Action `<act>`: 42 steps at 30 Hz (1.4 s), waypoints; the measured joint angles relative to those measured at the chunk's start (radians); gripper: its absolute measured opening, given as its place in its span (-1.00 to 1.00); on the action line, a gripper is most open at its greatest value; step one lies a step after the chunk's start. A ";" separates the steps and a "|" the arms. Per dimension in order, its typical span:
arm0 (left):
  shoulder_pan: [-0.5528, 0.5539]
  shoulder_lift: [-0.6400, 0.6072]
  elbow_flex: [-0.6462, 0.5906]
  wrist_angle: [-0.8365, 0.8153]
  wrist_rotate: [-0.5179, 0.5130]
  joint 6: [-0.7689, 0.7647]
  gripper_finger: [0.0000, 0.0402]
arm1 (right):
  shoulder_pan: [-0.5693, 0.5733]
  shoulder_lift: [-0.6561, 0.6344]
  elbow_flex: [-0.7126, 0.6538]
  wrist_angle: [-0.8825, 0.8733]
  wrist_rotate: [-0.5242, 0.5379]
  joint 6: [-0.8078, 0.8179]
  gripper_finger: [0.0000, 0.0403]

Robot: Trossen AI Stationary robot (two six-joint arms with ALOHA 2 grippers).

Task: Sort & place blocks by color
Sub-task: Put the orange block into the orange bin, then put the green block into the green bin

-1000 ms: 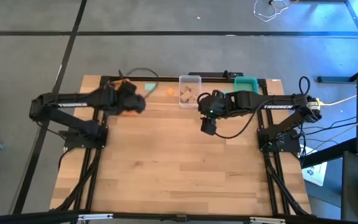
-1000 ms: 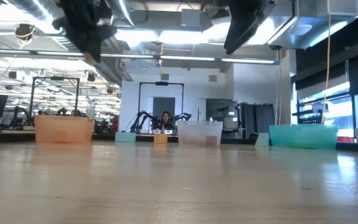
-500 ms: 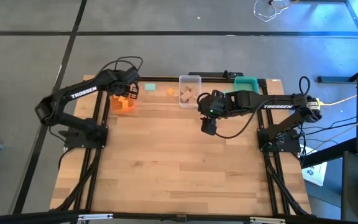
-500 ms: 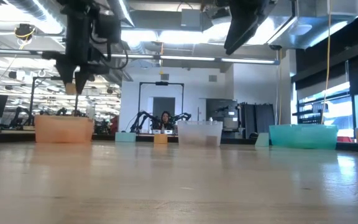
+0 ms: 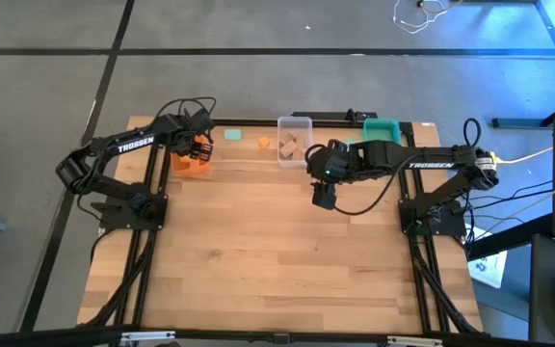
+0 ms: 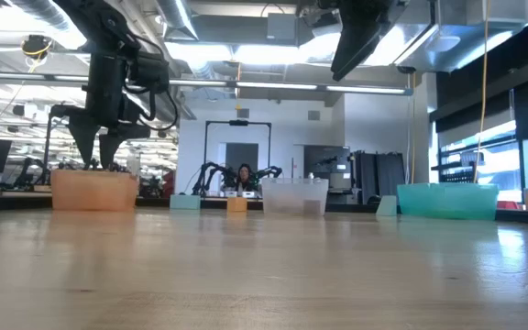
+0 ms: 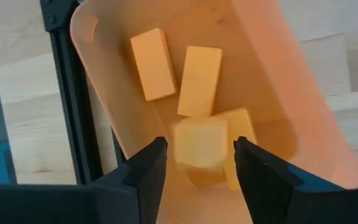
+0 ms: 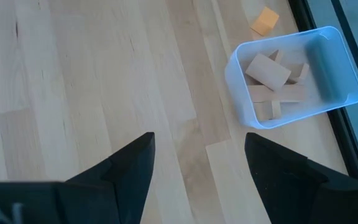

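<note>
My left gripper [image 7: 197,180] hangs open over the orange bin [image 5: 192,164], seen too in the low view [image 6: 97,158]. A blurred orange block [image 7: 199,144] sits loose between its fingers without touching them, just above several orange blocks [image 7: 199,81] lying in the bin. My right gripper [image 5: 324,198] hovers open above bare table near the middle, touching nothing. The clear bin [image 8: 294,78] holds light wood blocks [image 8: 268,70]. One orange block [image 5: 264,143] and one teal block [image 5: 232,134] lie flat on the table between the orange and clear bins.
The teal bin [image 5: 382,128] stands at the far edge, right of the clear bin [image 5: 295,140]. All three bins line the far edge [image 6: 94,191]. The wide wooden tabletop [image 5: 277,260] spreads toward the near side. Dark frame rails run along both sides.
My left gripper carried an orange block over the orange bin, came down toward it, then opened and let go. The block now sits loose between the fingers above the bin's contents. My right arm has kept still.
</note>
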 joint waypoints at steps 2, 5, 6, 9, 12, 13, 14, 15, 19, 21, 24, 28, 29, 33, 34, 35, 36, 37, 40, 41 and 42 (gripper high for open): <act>0.000 0.000 -0.006 0.003 -0.011 0.000 -0.09 | 0.000 0.000 0.000 0.000 0.000 0.000 0.23; -0.002 0.000 -0.007 0.004 -0.015 0.000 -0.09 | 0.000 0.000 0.000 0.000 0.000 0.003 0.23; -0.004 0.000 -0.005 0.004 -0.016 0.000 -0.09 | 0.000 0.000 0.000 0.000 0.000 0.005 0.23; -0.024 0.000 0.022 0.005 0.011 0.001 -0.09 | 0.000 0.000 0.000 0.000 -0.001 0.003 0.23; -0.060 0.000 0.067 0.021 0.034 0.038 -0.08 | 0.000 0.000 0.000 0.000 -0.001 0.003 0.23; -0.075 0.000 0.084 0.039 0.038 0.060 -0.08 | 0.000 0.000 0.000 0.000 -0.001 0.004 0.23; -0.091 -0.001 0.100 0.061 0.044 0.084 -0.08 | 0.000 0.000 0.000 0.000 -0.001 0.006 0.23; -0.107 -0.001 0.114 0.091 0.054 0.117 -0.08 | 0.000 0.000 0.000 0.000 -0.001 0.008 0.23; -0.162 -0.001 0.150 0.255 0.063 0.300 -0.08 | 0.000 0.000 0.000 0.000 -0.001 0.033 0.23; -0.173 -0.001 0.151 0.350 0.065 0.400 -0.08 | 0.000 0.000 0.000 -0.001 -0.001 0.035 0.23; -0.169 0.018 0.152 0.449 0.108 0.584 -0.08 | 0.000 0.000 0.000 -0.001 -0.001 0.068 0.23; -0.144 0.060 0.152 0.472 0.199 0.841 -0.08 | 0.000 0.000 0.000 -0.001 -0.002 0.085 0.23; -0.136 0.077 0.152 0.472 0.225 0.897 -0.08 | 0.000 0.000 0.000 -0.001 -0.005 0.085 0.23; -0.110 0.152 0.151 0.471 0.280 1.058 -0.08 | -0.008 0.001 -0.013 -0.003 -0.042 0.063 0.23; -0.100 0.172 0.151 0.470 0.288 1.091 -0.08 | -0.012 0.002 -0.016 -0.004 -0.044 0.056 0.23; -0.091 0.194 0.151 0.470 0.297 1.118 -0.08 | -0.016 0.002 -0.019 -0.003 -0.044 0.051 0.23; -0.083 0.214 0.151 0.472 0.302 1.147 -0.08 | -0.021 0.002 -0.022 -0.002 -0.044 0.047 0.23; -0.075 0.233 0.151 0.475 0.303 1.172 -0.08 | -0.025 0.002 -0.024 -0.001 -0.044 0.040 0.23; -0.050 0.289 0.151 0.502 0.292 1.218 -0.08 | -0.034 0.002 -0.025 -0.001 -0.043 0.033 0.23; -0.042 0.307 0.151 0.514 0.289 1.227 -0.08 | -0.037 0.002 -0.025 0.000 -0.043 0.032 0.23; -0.034 0.321 0.151 0.529 0.287 1.231 -0.08 | -0.039 0.002 -0.025 0.000 -0.043 0.029 0.23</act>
